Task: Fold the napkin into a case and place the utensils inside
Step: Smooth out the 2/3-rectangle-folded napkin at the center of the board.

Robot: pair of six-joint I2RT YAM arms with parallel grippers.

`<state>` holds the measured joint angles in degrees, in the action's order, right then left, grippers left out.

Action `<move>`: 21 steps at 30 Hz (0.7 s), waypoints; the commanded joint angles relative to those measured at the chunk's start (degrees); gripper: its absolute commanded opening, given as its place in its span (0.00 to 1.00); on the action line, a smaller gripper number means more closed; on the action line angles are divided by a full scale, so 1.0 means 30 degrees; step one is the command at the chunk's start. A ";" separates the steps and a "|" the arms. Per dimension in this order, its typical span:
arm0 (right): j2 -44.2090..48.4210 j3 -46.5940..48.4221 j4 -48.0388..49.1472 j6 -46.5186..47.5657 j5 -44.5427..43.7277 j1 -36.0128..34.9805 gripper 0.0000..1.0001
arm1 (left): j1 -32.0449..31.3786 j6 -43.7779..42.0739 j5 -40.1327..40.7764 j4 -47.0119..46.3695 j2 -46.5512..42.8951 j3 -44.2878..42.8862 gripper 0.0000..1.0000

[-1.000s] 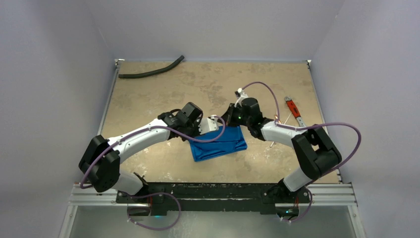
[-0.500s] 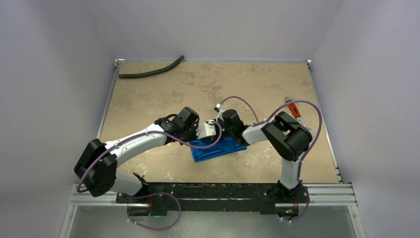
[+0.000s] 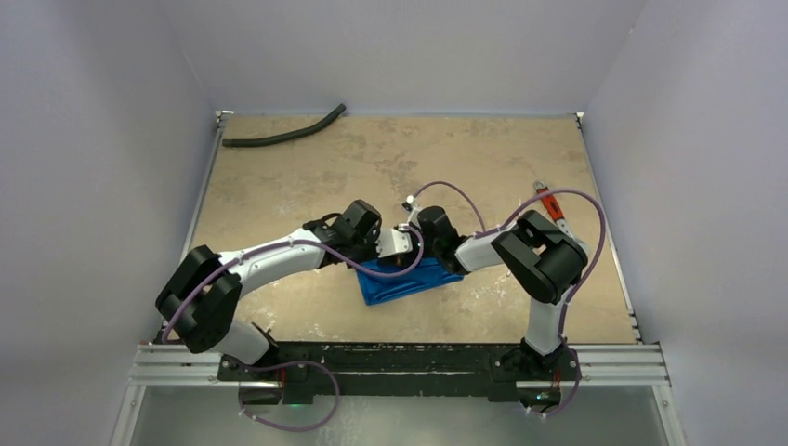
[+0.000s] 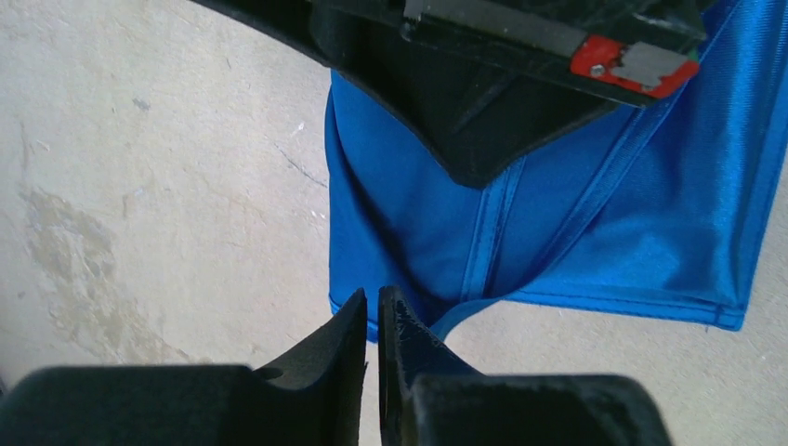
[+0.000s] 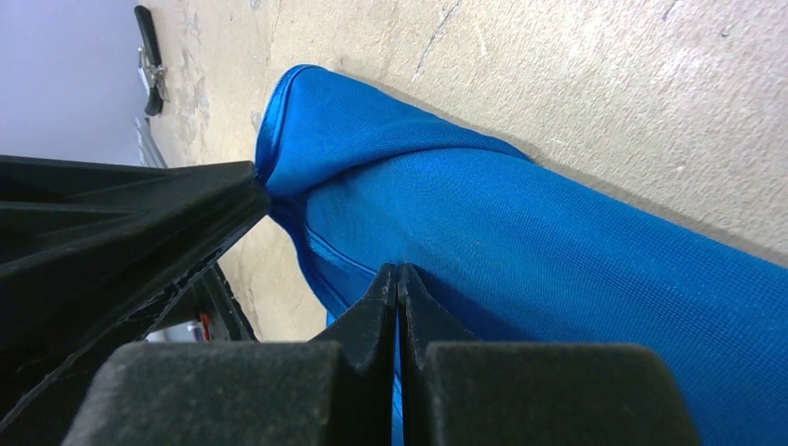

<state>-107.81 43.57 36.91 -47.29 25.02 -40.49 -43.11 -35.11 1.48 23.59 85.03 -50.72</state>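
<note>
The blue napkin (image 3: 411,280) lies folded and bunched on the table just in front of both grippers. My left gripper (image 3: 394,245) is at its far left corner, jaws nearly together, and the cloth (image 4: 558,232) is drawn to a point at the tips (image 4: 372,307). My right gripper (image 3: 415,243) is right beside it, shut on a fold of the napkin (image 5: 558,242), and blue cloth shows between its fingertips (image 5: 397,274). The two grippers almost touch. Only the ends of the utensils show, beside the right forearm.
A red-handled wrench (image 3: 550,203) lies at the right, behind the right arm's elbow. A black curved hose (image 3: 283,136) lies at the far left corner. The table's raised edges run along both sides.
My right gripper has shifted a little left, to beside the left gripper. The napkin now looks narrower and more bunched. The left arm shifted slightly.
</note>
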 commanded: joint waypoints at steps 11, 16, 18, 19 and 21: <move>0.2826 -0.0395 -0.1254 0.0413 0.2089 0.2493 0.07 | 0.0106 -0.2609 -0.1533 -0.1317 0.1250 0.1428 0.00; 0.2411 0.0284 -0.1638 0.0840 0.2624 0.3977 0.08 | -0.0001 -0.3125 -0.1647 -0.1467 0.1145 0.2034 0.00; 0.1968 -0.0042 -0.0986 0.0417 0.2936 0.4345 0.05 | -0.0180 -0.3314 -0.1619 -0.1538 0.1085 0.2332 0.00; 0.1833 -0.0420 -0.0454 0.0122 0.3116 0.4545 0.05 | -0.0225 -0.3419 -0.1596 -0.1522 0.1042 0.2417 0.00; 0.1573 -0.1071 0.0090 -0.0128 0.3070 0.4899 0.04 | -0.0363 -0.3675 -0.1435 -0.1589 0.0961 0.2710 0.00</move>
<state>-101.56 42.83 34.02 -46.52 31.24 -27.00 -43.33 -43.70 -1.28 19.51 88.47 -45.06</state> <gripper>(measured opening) 0.046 0.003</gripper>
